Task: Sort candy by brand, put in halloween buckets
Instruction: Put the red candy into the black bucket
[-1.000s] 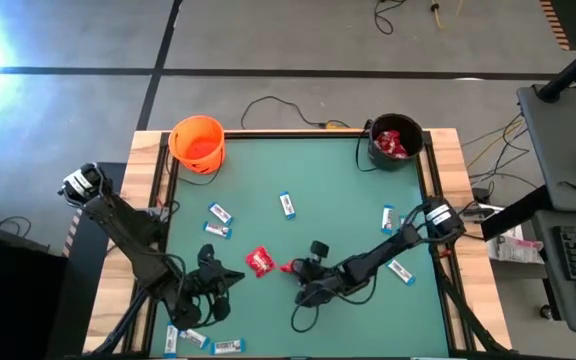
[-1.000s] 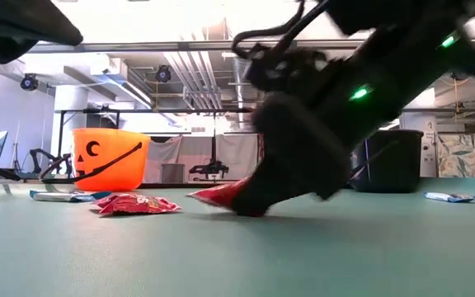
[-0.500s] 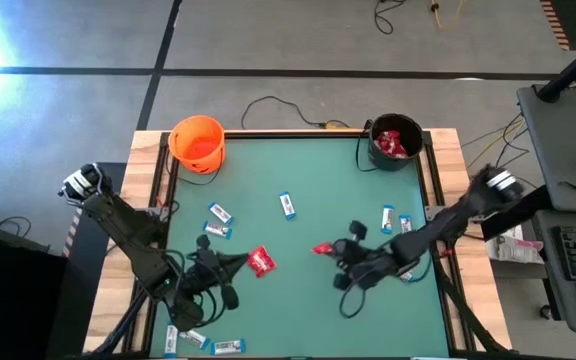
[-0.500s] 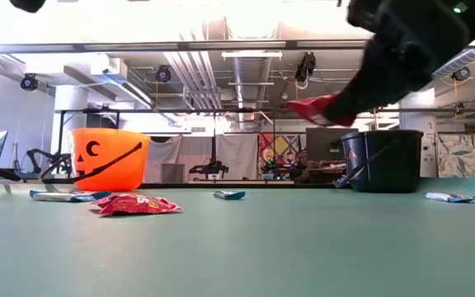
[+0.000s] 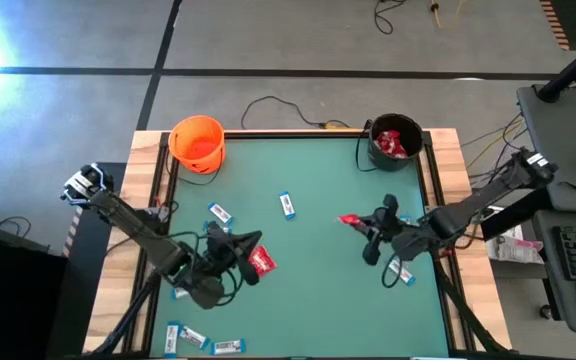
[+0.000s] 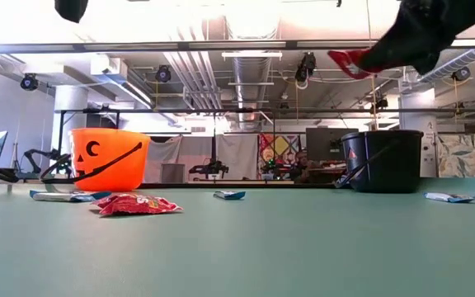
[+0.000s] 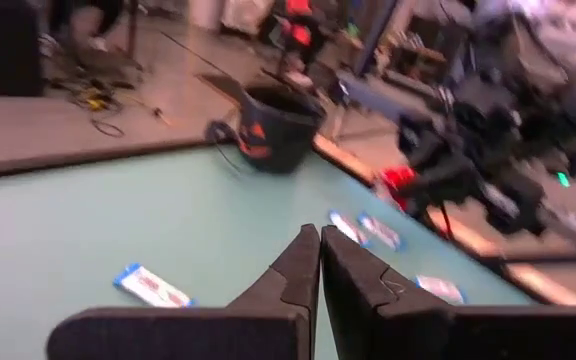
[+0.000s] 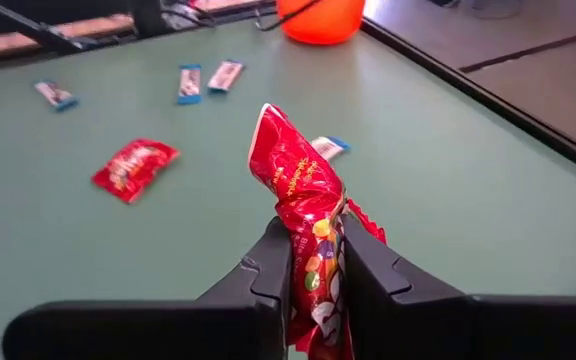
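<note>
My right gripper (image 5: 362,227) hangs above the table's right half, shut on a crinkly red candy packet (image 8: 299,176). It is nearer than the black bucket (image 5: 395,141), which holds red packets. My left gripper (image 5: 255,239) is shut on nothing, above a second red packet (image 5: 261,261) that lies flat on the mat. The orange bucket (image 5: 197,143) stands at the far left corner. Light blue bars (image 5: 287,205) lie scattered flat on the mat. My right gripper pinches the red packet's lower end (image 8: 315,246) between its two fingers (image 8: 271,262). The packet stands up beyond the fingertips, crumpled, lifted clear of the table (image 6: 350,62). The fingers point toward the table's left, slanting a little downward.
More blue bars (image 5: 400,272) lie near the right arm, by the right edge (image 5: 389,218), left of centre (image 5: 219,212) and along the near left edge (image 5: 196,340). A raised black rim (image 5: 298,133) frames the green mat. Cables run over the floor beyond the far edge.
My right gripper has risen from the mat's near middle with the red packet, carrying it clear of the table toward the right and far edges, closer to the black bucket. My left gripper has risen and gone right and farther, turning, to above the lying red packet.
</note>
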Controlling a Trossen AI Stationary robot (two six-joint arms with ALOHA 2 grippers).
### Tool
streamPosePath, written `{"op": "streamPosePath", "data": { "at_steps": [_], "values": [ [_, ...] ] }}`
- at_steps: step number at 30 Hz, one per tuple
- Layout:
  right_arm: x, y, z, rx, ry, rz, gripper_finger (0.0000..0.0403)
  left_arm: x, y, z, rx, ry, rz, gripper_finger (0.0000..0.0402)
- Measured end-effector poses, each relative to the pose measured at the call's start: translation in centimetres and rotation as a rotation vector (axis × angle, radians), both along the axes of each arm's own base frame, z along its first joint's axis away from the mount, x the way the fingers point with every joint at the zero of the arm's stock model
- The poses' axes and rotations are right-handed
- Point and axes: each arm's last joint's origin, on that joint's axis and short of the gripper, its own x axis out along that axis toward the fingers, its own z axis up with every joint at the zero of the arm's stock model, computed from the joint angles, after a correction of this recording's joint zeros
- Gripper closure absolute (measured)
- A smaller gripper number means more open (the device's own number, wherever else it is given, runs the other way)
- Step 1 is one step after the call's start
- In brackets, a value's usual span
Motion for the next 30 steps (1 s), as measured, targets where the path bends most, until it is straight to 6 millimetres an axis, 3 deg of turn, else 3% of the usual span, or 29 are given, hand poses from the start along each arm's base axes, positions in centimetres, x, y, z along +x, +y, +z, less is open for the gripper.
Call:
{"op": "streamPosePath", "data": {
  "at_steps": [7, 15, 25, 30],
  "values": [
    [-2.7, -1.6, 1.0, 0.007, 0.035, -0.035, 0.0357, 0.3, 0.4, 0.4, 0.006, -0.057, 0.073, 0.0402],
    [-4.2, -5.0, 4.3, -0.08, 0.074, -0.13, 0.036, 2.0, -0.8, -1.4, -0.038, -0.098, 0.067, 0.0402],
    [-2.6, -11.6, 7.8, -0.175, 0.4, -0.347, 0.036, 2.6, -1.5, -1.4, -0.026, -0.098, 0.024, 0.0402],
    [-2.3, -15.3, 7.1, -0.088, 0.499, -0.426, 0.036, 2.6, -1.6, -1.4, -0.035, -0.102, 0.019, 0.0402]
  ]
}}
